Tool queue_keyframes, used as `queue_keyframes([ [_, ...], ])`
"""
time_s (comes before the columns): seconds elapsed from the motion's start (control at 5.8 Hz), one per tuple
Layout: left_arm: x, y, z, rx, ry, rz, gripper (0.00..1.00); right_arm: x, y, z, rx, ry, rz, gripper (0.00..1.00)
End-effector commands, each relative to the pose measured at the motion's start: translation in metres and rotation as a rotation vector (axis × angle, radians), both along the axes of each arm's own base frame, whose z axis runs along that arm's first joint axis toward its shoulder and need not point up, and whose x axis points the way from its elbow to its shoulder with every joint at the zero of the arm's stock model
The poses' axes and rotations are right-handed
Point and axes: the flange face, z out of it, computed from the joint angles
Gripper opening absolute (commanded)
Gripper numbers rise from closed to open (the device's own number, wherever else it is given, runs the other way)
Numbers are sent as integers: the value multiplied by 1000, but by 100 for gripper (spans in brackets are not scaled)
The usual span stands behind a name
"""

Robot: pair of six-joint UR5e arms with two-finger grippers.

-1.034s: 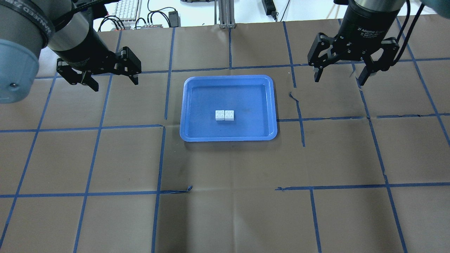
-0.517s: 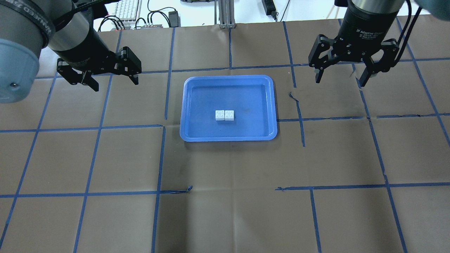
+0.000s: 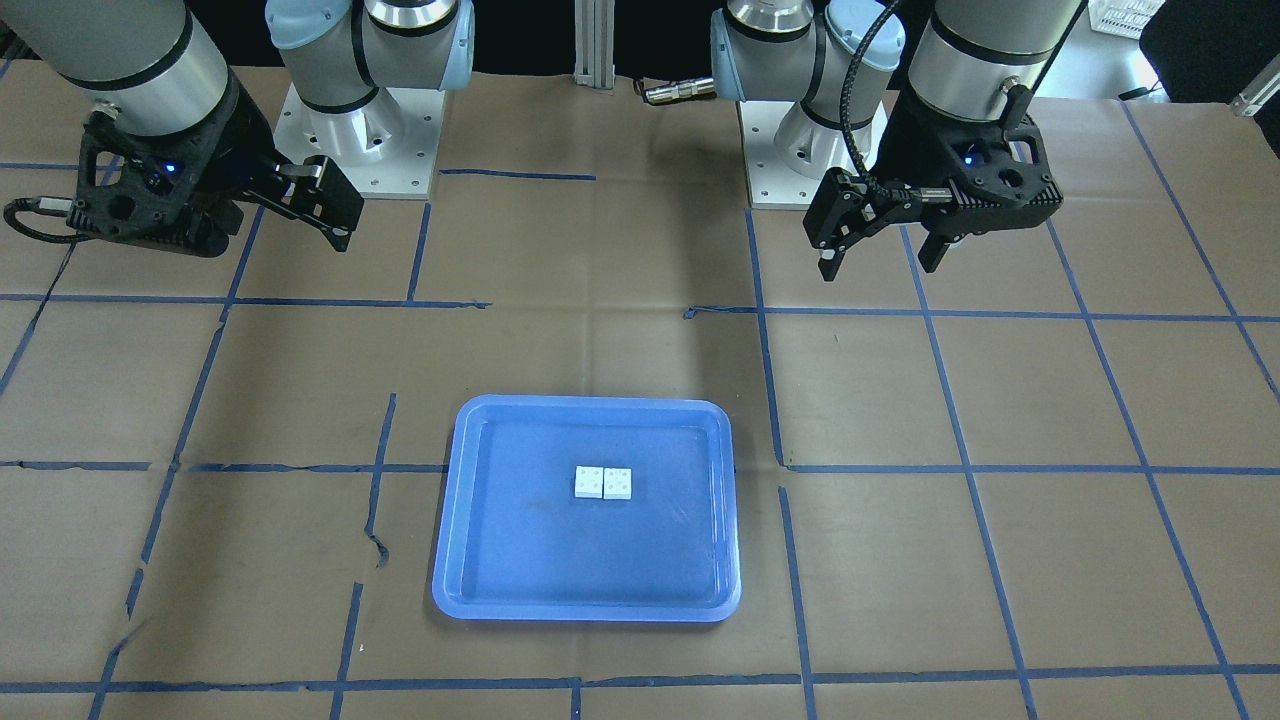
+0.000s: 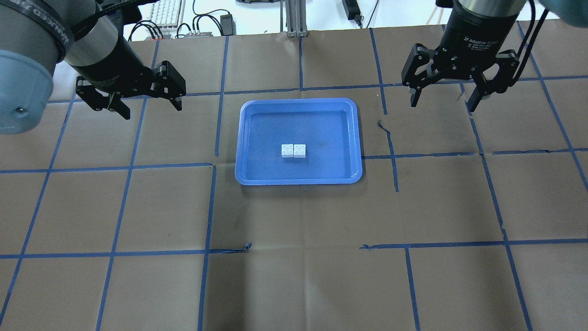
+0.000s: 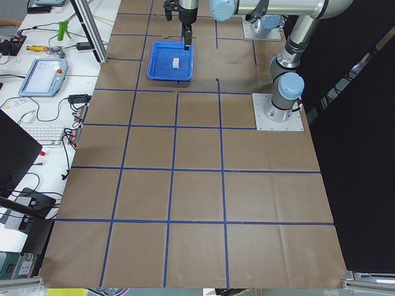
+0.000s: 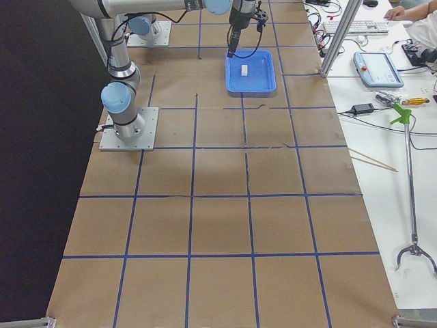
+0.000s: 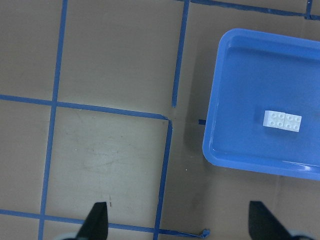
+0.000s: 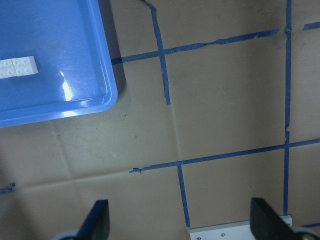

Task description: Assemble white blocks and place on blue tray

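Observation:
Two white blocks sit joined side by side, studs up, near the middle of the blue tray. They also show in the front view, the left wrist view and the right wrist view. My left gripper hangs open and empty above the table, left of the tray's far corner. My right gripper hangs open and empty above the table, right of the tray's far corner. Neither gripper touches the tray or the blocks.
The table is brown paper with a grid of blue tape. A keyboard and cables lie beyond the far edge, beside an aluminium post. The arm bases stand at the robot's side.
The right gripper has shifted slightly away from the camera and the left gripper has barely moved. The blocks and tray have not moved.

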Motion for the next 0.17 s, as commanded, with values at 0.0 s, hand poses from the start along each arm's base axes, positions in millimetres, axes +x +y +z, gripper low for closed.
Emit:
queue_keyframes([
  [0.0,0,2,4,-8,1,0,99,0,-1,0,-3,0,-2,100],
])
